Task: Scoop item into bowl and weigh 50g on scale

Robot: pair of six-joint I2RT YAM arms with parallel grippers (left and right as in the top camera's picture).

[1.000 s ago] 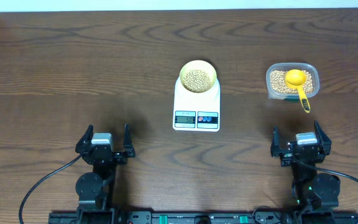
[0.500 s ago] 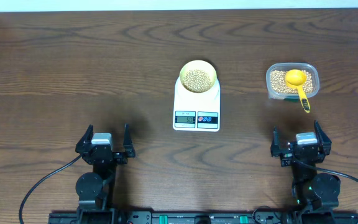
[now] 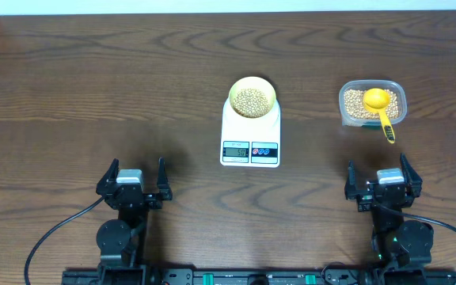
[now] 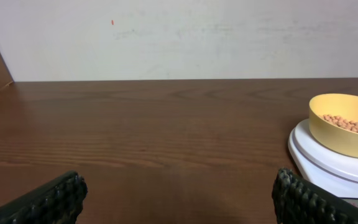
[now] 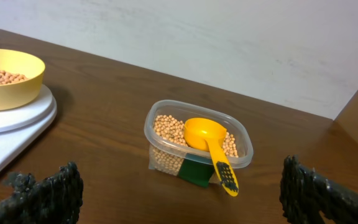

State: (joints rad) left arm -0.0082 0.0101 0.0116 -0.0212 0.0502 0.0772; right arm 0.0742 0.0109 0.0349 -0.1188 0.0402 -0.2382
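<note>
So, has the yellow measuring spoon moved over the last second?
No. The measuring spoon lies in the tub as before, handle over its near rim, same offset from the scale.

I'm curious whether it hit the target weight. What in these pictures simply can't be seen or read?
- Overhead: the scale shows its display, but the digits are too small to read.
- Left wrist: the display is cut off by the frame's lower right edge; only the platform and the bowl show.
- Right wrist: the dark label on the clear tub is too small to read.

nothing has visibly changed in 1 s.
</note>
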